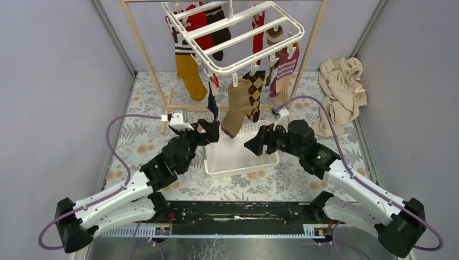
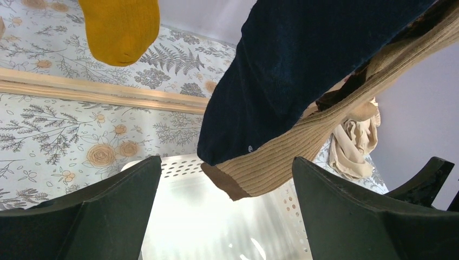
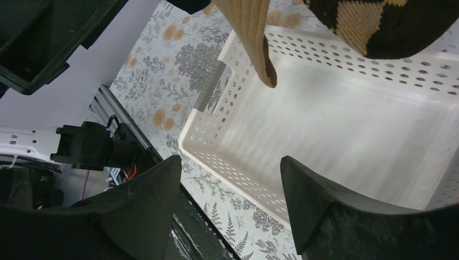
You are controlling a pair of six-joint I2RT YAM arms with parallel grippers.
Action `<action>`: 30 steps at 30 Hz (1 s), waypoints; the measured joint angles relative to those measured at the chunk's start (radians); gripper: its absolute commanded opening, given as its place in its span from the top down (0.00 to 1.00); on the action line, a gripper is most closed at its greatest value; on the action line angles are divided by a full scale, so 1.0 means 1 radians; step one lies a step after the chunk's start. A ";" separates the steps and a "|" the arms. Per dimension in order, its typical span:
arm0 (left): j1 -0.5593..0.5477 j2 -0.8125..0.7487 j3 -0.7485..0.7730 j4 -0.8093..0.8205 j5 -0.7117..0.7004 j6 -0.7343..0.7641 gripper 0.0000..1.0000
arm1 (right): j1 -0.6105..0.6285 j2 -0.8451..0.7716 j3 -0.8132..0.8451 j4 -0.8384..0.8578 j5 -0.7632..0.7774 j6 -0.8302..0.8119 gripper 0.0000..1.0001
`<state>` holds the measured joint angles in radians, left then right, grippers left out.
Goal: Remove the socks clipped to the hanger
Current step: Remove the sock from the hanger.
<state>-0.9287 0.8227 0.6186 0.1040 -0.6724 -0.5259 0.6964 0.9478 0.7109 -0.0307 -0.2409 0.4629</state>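
The white plastic hanger [image 1: 246, 63], a rectangular frame with rounded corners and cross bars, hangs with every sock clipped on and dangling toe down. At its left edge hang a mustard sock [image 1: 190, 76], a red sock [image 1: 199, 24] and a dark brown sock [image 1: 219, 32]. Along its near edge a navy sock [image 1: 212, 103], a ribbed tan sock [image 1: 235, 105] with a brown toe and a brown argyle sock [image 1: 254, 95] hang side by side, the navy and tan overlapping. A purple-striped sock [image 1: 285, 67] hangs at the right corner, with a red-and-white sock [image 1: 258, 32] behind it.
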 measured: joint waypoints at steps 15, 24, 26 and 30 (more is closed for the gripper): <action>0.000 -0.111 -0.030 -0.034 0.068 -0.021 0.01 | 0.019 0.068 -0.045 0.295 0.013 -0.004 0.32; 0.000 -0.163 -0.030 -0.086 0.119 -0.037 0.01 | 0.020 0.180 -0.060 0.412 0.060 -0.005 0.32; 0.000 -0.166 -0.030 -0.095 0.129 -0.038 0.02 | 0.020 0.198 -0.067 0.444 0.073 -0.006 0.32; 0.000 -0.166 -0.030 -0.103 0.148 -0.040 0.01 | 0.020 0.251 -0.089 0.532 0.089 -0.004 0.31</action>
<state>-0.9291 0.6571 0.5888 0.0006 -0.5247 -0.5659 0.7162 1.1992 0.6224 0.5014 -0.1516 0.4591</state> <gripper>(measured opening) 0.986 0.681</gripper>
